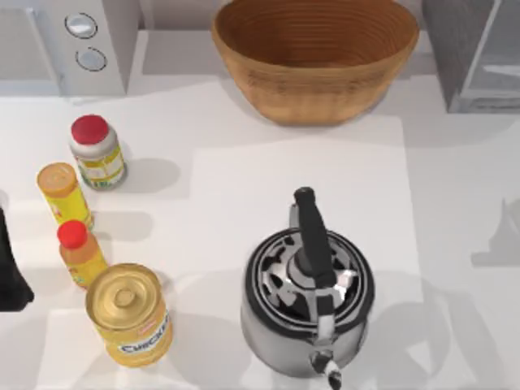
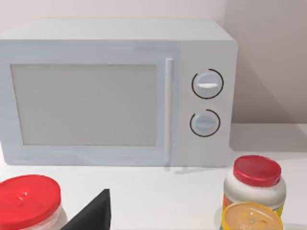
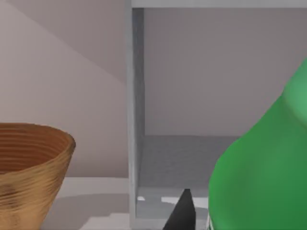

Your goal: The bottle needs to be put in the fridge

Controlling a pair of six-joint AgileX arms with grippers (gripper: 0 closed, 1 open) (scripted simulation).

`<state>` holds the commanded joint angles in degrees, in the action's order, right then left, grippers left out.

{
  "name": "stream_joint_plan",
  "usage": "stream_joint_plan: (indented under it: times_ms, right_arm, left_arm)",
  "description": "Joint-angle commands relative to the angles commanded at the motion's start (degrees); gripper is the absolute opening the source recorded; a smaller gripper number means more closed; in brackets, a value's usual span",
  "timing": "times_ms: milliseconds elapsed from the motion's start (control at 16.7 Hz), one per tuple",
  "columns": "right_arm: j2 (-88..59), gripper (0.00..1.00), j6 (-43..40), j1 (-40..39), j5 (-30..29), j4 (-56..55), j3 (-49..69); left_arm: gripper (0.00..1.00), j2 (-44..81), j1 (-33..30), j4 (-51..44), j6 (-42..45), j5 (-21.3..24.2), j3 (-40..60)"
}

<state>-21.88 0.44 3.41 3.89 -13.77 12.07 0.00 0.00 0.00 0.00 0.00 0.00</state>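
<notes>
The bottle (image 3: 264, 167) is green and looms large and close in the right wrist view. It sits right against a dark finger (image 3: 181, 213) of my right gripper (image 3: 204, 221), which is shut on it. Just beyond them the fridge (image 3: 135, 120) stands open, showing its grey inner floor and back wall. From above, the fridge (image 1: 475, 57) is the dark grey box at the back right corner. My left arm (image 1: 10, 268) is parked at the table's left edge, and one dark fingertip (image 2: 93, 215) shows in the left wrist view.
A wicker basket (image 1: 315, 53) stands at the back middle, left of the fridge. A steel kettle (image 1: 307, 296) sits front centre. A white microwave (image 1: 69, 41) is back left. Red-capped jars (image 1: 96, 150), a yellow bottle (image 1: 63, 191) and a gold can (image 1: 130, 313) line the left side.
</notes>
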Motion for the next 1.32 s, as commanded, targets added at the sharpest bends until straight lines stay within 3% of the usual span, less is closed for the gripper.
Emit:
stream_joint_plan:
  times_ms: [780, 1020, 1320]
  right_arm:
    - [-83.5, 0.01, 0.2, 10.3, 8.8, -41.4, 36.2]
    - [-96.0, 0.01, 0.3, 12.1, 10.4, -48.8, 42.7]
    - [-99.1, 0.01, 0.3, 12.6, 10.7, -50.6, 44.3]
  left_arm:
    - [1.0, 0.0, 0.0, 0.0, 0.0, 0.0, 0.0]
    - [1.0, 0.0, 0.0, 0.0, 0.0, 0.0, 0.0]
    - [1.0, 0.0, 0.0, 0.0, 0.0, 0.0, 0.0]
